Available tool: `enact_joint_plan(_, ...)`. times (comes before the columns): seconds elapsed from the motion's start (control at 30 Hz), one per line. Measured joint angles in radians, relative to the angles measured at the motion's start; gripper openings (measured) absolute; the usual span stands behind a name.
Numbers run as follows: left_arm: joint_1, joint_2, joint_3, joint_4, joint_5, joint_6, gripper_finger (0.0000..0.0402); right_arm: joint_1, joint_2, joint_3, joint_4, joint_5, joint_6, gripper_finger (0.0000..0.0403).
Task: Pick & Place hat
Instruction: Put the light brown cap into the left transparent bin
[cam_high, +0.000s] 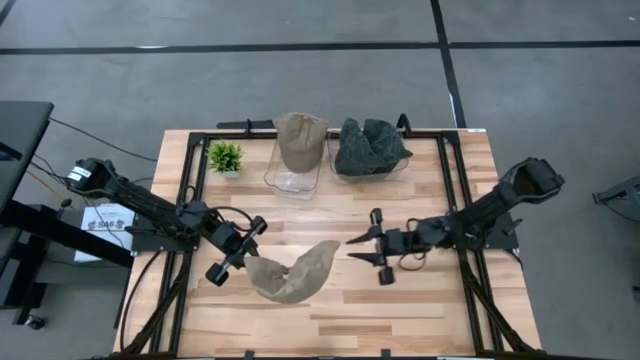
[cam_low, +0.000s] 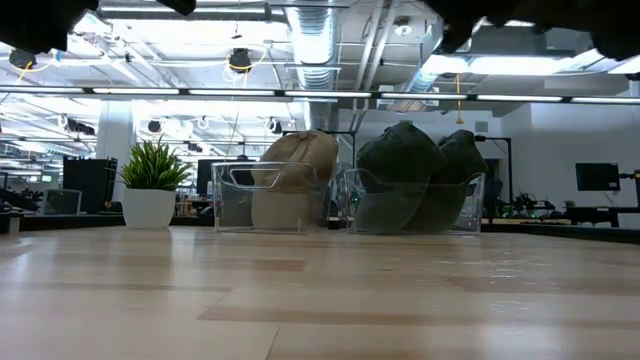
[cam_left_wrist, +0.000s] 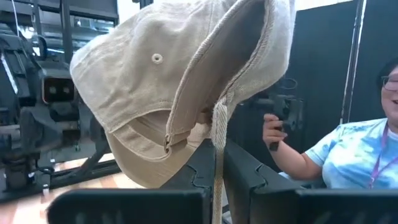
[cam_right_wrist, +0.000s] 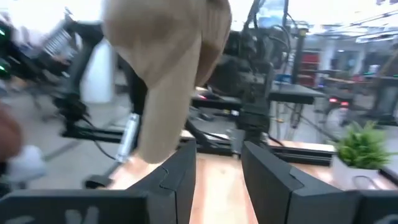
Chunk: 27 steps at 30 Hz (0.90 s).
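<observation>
A tan cap (cam_high: 295, 272) hangs in the air over the table's near middle, shut in my left gripper (cam_high: 248, 257), which reaches in from the left. In the left wrist view the cap (cam_left_wrist: 161, 81) fills the picture above the gripper (cam_left_wrist: 216, 180). My right gripper (cam_high: 353, 250) is open just right of the cap's brim tip and apart from it. Its wrist view shows the cap (cam_right_wrist: 165, 68) ahead of the open gripper (cam_right_wrist: 217, 180). The low view does not show the cap. My left gripper pinches the cap's rear edge by the adjusting strap (cam_left_wrist: 217, 134) between its two fingers, coming level from the table's left. The cap is lifted clear of the table. Its crown and brim stretch away past the fingertips toward the right arm.
Two clear bins stand at the table's far middle. The left bin (cam_high: 283, 180) holds another tan cap (cam_high: 300, 140); the right bin (cam_high: 345, 172) holds dark green caps (cam_high: 370, 145). A small potted plant (cam_high: 225, 157) stands left of them. A person (cam_left_wrist: 348, 155) sits beyond the table.
</observation>
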Motion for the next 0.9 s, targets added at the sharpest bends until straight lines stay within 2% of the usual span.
enact_joint_plan(0.13, 0.001, -0.005, 0.0, -0.004, 0.001, 0.02, 0.0017, -0.033, 0.121, 0.079, -0.005, 0.024, -0.03, 0.0118)
enact_joint_plan(0.23, 0.001, -0.005, 0.0, -0.005, 0.021, 0.02, 0.0016, -0.053, 0.193, 0.133, -0.005, 0.021, 0.083, 0.0118)
enact_joint_plan(0.33, 0.001, -0.005, 0.0, -0.006, 0.035, 0.013, 0.0016, -0.073, 0.23, 0.174, -0.004, -0.034, 0.098, 0.0118)
enact_joint_plan(0.47, 0.0, -0.005, 0.0, -0.006, 0.045, 0.012, 0.0016, -0.088, 0.241, 0.196, -0.005, -0.226, 0.098, 0.0118)
enact_joint_plan(0.53, 0.0, -0.005, 0.0, -0.006, 0.049, 0.011, 0.0016, -0.086, 0.241, 0.199, -0.003, -0.282, 0.104, 0.0118)
enact_joint_plan(0.67, 0.0, -0.005, 0.0, -0.006, 0.053, 0.01, 0.0017, -0.078, 0.241, 0.199, -0.018, -0.327, 0.096, 0.0118)
enact_joint_plan(0.9, 0.0, -0.005, 0.0, -0.006, 0.053, 0.018, 0.0018, -0.082, 0.241, 0.198, -0.042, -0.328, 0.093, 0.0118)
